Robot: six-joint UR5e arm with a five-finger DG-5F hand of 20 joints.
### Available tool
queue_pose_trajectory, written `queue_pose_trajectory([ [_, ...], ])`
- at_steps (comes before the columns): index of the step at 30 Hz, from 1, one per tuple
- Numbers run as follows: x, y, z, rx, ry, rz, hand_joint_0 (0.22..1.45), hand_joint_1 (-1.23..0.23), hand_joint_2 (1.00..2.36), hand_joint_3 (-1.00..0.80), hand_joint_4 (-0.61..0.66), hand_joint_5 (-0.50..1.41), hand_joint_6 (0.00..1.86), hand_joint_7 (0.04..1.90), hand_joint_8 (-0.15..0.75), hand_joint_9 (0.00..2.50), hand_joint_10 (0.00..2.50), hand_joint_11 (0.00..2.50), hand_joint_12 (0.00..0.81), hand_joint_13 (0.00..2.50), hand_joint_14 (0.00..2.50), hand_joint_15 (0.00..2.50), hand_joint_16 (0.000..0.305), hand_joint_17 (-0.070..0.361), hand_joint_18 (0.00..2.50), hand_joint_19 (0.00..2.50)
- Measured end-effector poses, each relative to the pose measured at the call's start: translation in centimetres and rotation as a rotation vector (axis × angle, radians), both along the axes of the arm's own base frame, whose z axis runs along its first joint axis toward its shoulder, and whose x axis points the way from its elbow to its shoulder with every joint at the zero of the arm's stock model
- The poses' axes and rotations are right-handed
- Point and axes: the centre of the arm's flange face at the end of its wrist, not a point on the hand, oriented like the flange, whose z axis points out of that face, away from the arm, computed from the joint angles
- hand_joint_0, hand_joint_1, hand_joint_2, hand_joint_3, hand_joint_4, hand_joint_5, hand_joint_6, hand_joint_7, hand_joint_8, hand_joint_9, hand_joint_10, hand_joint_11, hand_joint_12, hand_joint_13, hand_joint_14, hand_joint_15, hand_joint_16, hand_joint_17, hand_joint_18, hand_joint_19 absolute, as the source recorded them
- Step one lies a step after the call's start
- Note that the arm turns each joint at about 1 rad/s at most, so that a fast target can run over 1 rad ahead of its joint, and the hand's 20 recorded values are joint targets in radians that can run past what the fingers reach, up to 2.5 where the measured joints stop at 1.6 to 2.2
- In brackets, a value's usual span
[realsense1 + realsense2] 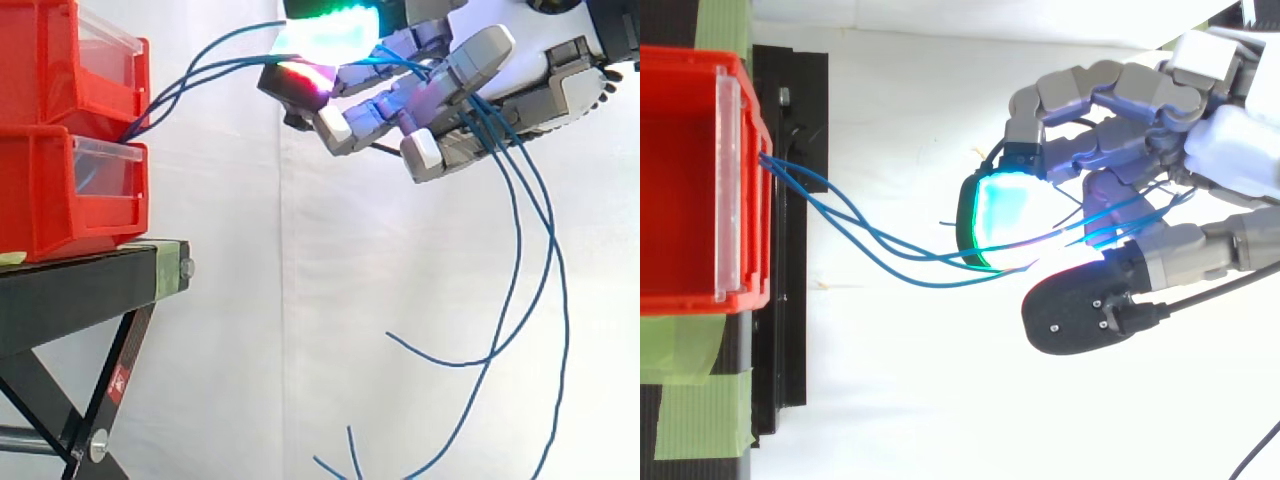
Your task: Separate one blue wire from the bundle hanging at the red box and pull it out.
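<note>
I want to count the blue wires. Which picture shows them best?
The side view: the blue wires leave the red bins, pass through the hand and hang to loose ends. The top view shows the stretch between bin and hand.

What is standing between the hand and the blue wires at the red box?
Nothing visible. Several blue wires pass through the curled fingers of the hand, and only open space separates it from the red box.

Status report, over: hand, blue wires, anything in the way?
Hand curled round several thin blue wires, none separated yet. Wires span from the red plastic bins to the hand, ends dangling below. Nothing seen in the way.
</note>
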Motion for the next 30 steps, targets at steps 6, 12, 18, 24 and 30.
queue_pose_trajectory([
  [6, 0.01, 0.0, 0.02, 0.0, 0.0, 0.0, 0.55, -0.87, 1.0, -0.5, 0.1, -0.24, 0.72, 1.24, 0.282, 0.57, 0.02, 1.39, 0.348, 0.97, 2.5, 0.36, 0.053, 0.119, 0.81, 1.2],
  [12, 0.01, 0.01, 0.02, 0.0, 0.0, 0.0, 0.51, -0.79, 1.0, -0.5, 0.12, -0.23, 0.72, 1.2, 0.307, 0.65, 0.02, 1.4, 0.356, 1.03, 2.5, 0.31, 0.056, 0.126, 0.86, 1.18],
  [18, 0.02, 0.01, 0.03, -0.001, 0.0, 0.0, 0.51, -0.66, 1.0, -0.5, 0.12, -0.2, 0.71, 1.23, 0.31, 0.71, 0.01, 1.38, 0.352, 1.06, 2.5, 0.31, 0.055, 0.123, 0.87, 1.19],
  [24, 0.01, 0.0, 0.01, 0.0, 0.0, 0.0, 0.55, -0.63, 1.0, -0.5, 0.1, -0.19, 0.7, 1.26, 0.298, 0.73, 0.02, 1.38, 0.329, 1.07, 2.5, 0.33, 0.051, 0.115, 0.87, 1.21],
  [30, 0.0, 0.0, -0.01, 0.001, 0.0, 0.0, 0.59, -0.65, 1.0, -0.47, 0.1, -0.2, 0.72, 1.22, 0.29, 0.78, 0.02, 1.38, 0.316, 1.09, 2.5, 0.36, 0.049, 0.109, 0.88, 1.22],
])
